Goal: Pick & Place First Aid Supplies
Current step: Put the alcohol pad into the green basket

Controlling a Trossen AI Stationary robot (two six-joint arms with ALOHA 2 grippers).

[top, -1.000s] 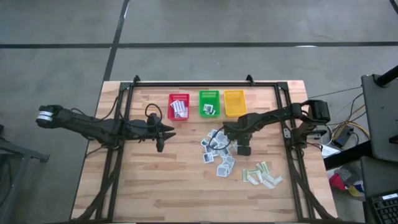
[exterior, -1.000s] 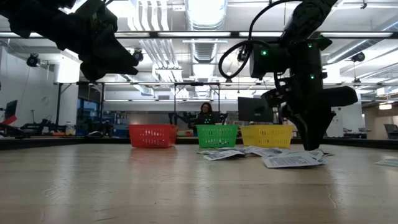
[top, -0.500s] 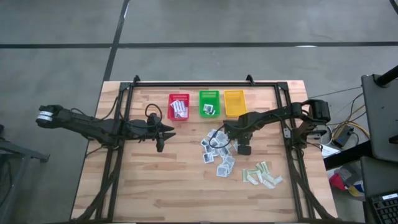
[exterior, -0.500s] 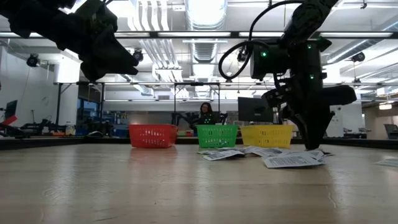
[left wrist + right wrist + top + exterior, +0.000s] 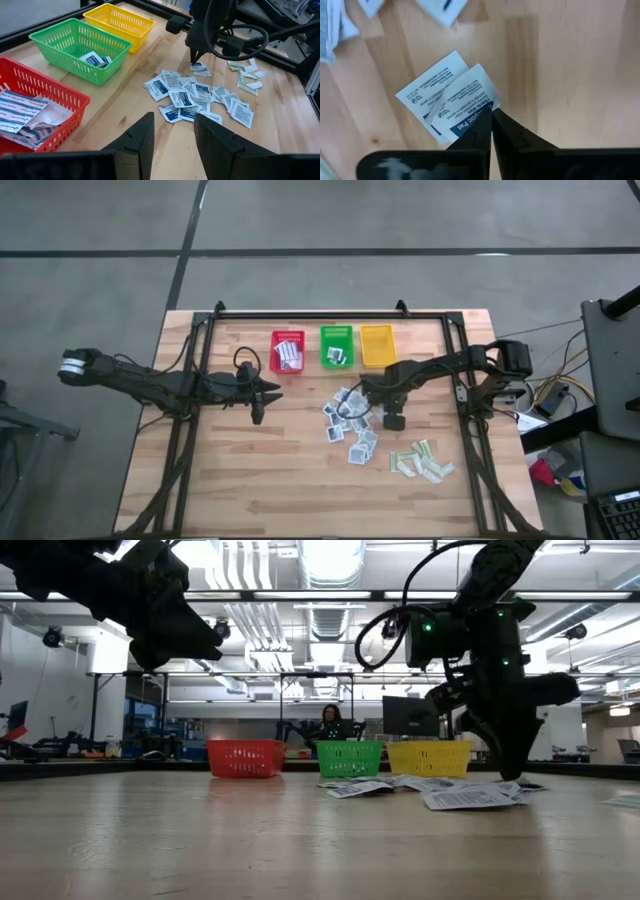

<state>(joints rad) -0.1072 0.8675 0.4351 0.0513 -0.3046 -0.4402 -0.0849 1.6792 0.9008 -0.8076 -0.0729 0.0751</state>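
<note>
Right claw [image 5: 491,131]: closing tight on the corner of a square white-blue packet [image 5: 465,107], at the right edge of the scattered pile [image 5: 350,425] on the worktop [image 5: 280,480].
Second packet [image 5: 427,90]: lying partly under the pinched one, touching it; it is looking likely to drag along.
Left claw [image 5: 172,135]: hanging open over the worktop's left half, near the red basket [image 5: 287,351], waiting.
Baskets: red, green [image 5: 336,345] and yellow [image 5: 377,344] are sitting in a row along the far side; the green one is already holding a few square packets.
Strips [image 5: 422,460]: pale green-beige ones are lying apart, nearer and to the right.
Doing it well: judging by the thin corner hold, lifting straight and slowly seems wise, checking that only one packet is rising before carrying it, probably to the green basket.
</note>
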